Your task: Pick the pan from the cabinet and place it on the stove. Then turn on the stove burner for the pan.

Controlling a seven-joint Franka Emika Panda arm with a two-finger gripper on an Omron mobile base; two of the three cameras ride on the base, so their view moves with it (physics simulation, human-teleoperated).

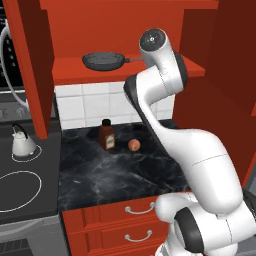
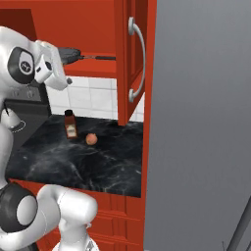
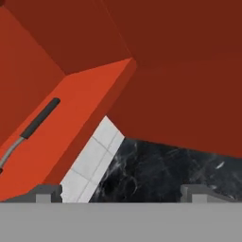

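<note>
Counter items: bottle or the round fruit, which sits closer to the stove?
The bottle. It stands left of the fruit, on the side toward the stove.

White tiled wall (image 1: 90,107) backs a black marble surface (image 1: 115,172) (veined white); red drawers (image 1: 125,220) with curved silver handles sit below, a grey panel (image 2: 201,122) alongside.

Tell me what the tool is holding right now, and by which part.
Nothing is held. The tool is open and empty in the hand view. The pan sits on the cabinet shelf, its handle ungripped, off to one side of the tool.
</note>
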